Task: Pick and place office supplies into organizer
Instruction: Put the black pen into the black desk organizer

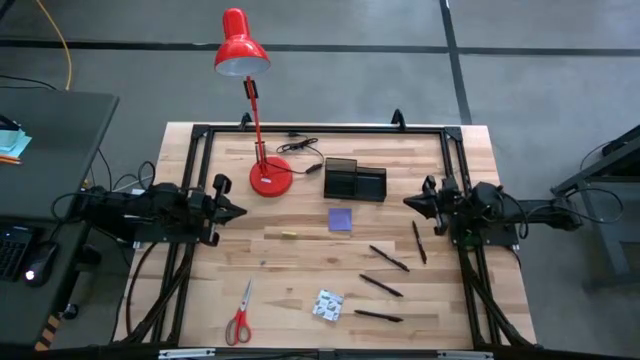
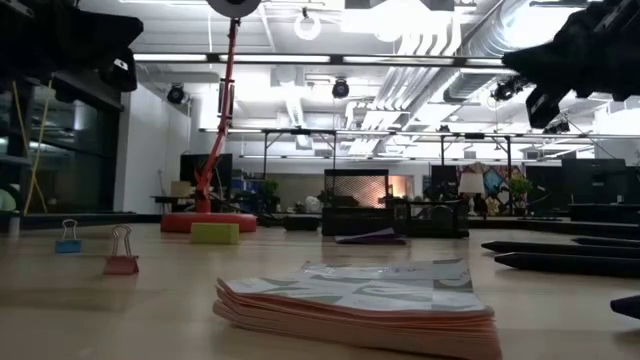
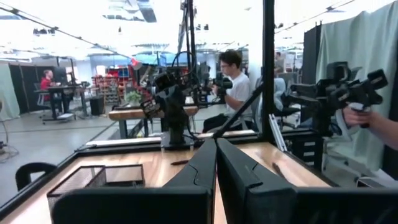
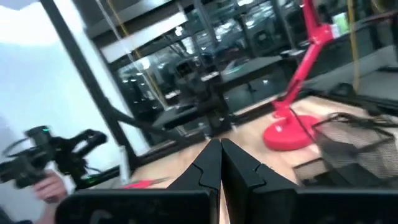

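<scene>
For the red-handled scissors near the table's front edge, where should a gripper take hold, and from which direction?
Judging by the high view, come straight down on the scissors and pinch across the closed blades just above the red handles. They lie flat, blades pointing away from the front edge, with bare table on both sides. The left gripper is nearer.

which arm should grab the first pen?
Right. The right gripper waits at the table's right edge beside the thin black pens; the left gripper sits across the table, nearer the red-handled scissors.

Wooden table (image 1: 300, 285) with organizer (image 1: 354, 182), pens (image 1: 388, 258), scissors (image 1: 240, 315), notepad (image 1: 340, 219), lamp (image 1: 268, 176).
</scene>
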Controlling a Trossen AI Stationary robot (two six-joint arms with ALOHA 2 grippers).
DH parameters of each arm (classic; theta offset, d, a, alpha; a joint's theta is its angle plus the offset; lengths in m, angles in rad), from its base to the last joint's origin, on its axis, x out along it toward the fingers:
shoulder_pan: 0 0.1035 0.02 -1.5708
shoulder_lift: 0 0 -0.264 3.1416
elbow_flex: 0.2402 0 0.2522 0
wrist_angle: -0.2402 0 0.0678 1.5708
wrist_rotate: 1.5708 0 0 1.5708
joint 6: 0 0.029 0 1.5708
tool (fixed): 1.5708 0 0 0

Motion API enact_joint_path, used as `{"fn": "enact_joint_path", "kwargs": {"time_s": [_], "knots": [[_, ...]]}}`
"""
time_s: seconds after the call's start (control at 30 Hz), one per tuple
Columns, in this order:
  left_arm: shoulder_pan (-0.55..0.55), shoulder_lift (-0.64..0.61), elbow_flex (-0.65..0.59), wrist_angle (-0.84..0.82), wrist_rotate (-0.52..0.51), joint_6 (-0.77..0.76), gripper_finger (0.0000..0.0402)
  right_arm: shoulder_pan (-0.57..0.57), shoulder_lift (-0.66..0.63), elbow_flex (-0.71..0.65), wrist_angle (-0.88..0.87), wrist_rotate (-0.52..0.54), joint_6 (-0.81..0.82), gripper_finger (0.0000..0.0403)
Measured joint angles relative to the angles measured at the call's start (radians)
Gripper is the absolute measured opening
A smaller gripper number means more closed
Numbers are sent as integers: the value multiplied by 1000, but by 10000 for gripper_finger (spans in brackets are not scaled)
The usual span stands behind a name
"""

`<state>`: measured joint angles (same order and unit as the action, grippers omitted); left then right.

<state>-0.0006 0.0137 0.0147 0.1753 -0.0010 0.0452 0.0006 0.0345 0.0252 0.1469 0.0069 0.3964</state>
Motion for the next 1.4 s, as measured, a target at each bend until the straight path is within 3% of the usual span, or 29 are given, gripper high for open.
{"fn": "enact_joint_path", "kwargs": {"time_s": [0.13, 0.33, 0.7, 1.1, 1.4], "knots": [[0, 0, 0, 3, -16, 1, 1, 20, 39, 40, -37, -52, 24, 0], [0, 0, 0, 3, -18, 2, 1, 51, 210, 143, -127, 26, 49, 0], [0, 0, 0, 3, -18, 3, 1, 95, 586, 458, -561, 70, 252, 0], [0, 0, 0, 4, -19, 3, 1, 279, 934, 604, -655, 75, 534, 0], [0, 0, 0, 8, -100, 11, 1, 454, 1186, 660, -663, 88, 724, 0]]}}
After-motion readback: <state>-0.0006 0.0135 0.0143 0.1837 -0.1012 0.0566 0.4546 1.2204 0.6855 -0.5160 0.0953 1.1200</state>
